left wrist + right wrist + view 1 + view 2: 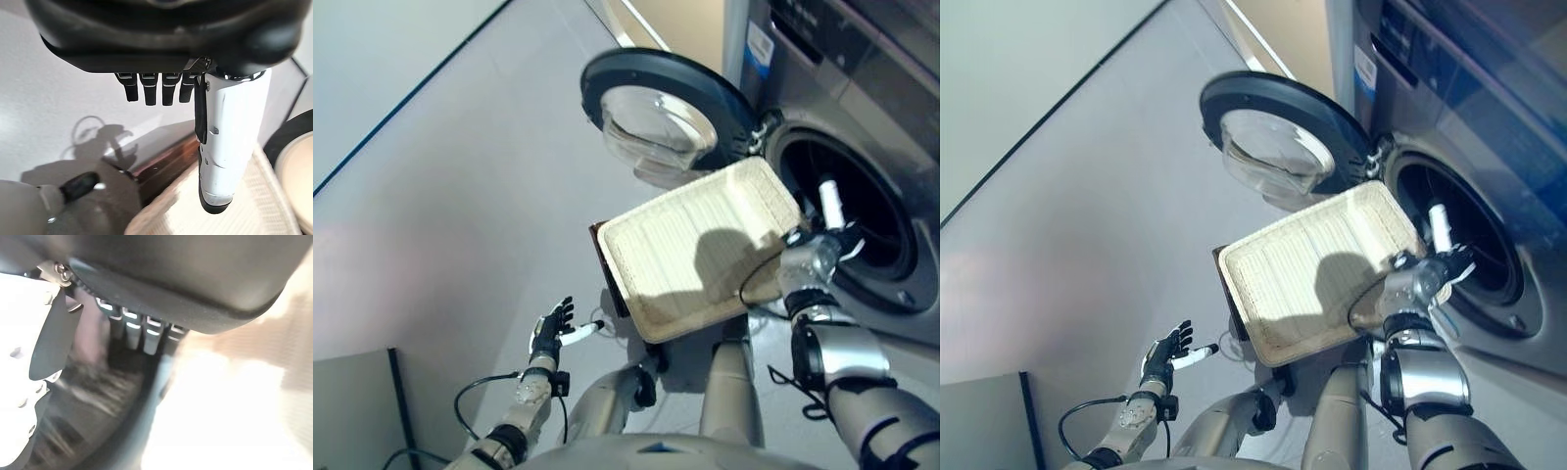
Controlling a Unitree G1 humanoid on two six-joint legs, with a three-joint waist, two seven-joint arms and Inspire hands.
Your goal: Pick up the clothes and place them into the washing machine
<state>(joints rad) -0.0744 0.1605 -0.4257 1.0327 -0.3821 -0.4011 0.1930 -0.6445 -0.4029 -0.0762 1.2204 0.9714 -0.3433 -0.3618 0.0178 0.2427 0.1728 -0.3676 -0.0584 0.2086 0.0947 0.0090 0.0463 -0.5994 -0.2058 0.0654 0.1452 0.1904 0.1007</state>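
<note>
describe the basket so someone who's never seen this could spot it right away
Start at the grey washing machine on the right, with its round door swung open to the left. Just below the door and in front of the dark drum opening sits a shallow, rectangular cream woven basket on a dark stand. It is the only pale, ribbed, flat-bottomed thing there, and it holds no clothes.

The grey floor (pixel 460 196) carried a cream woven basket (pixel 695 250), tilted on a dark stand (pixel 607 269), just beside the washing machine (pixel 862 147) with its door (pixel 661 108) open.
</note>
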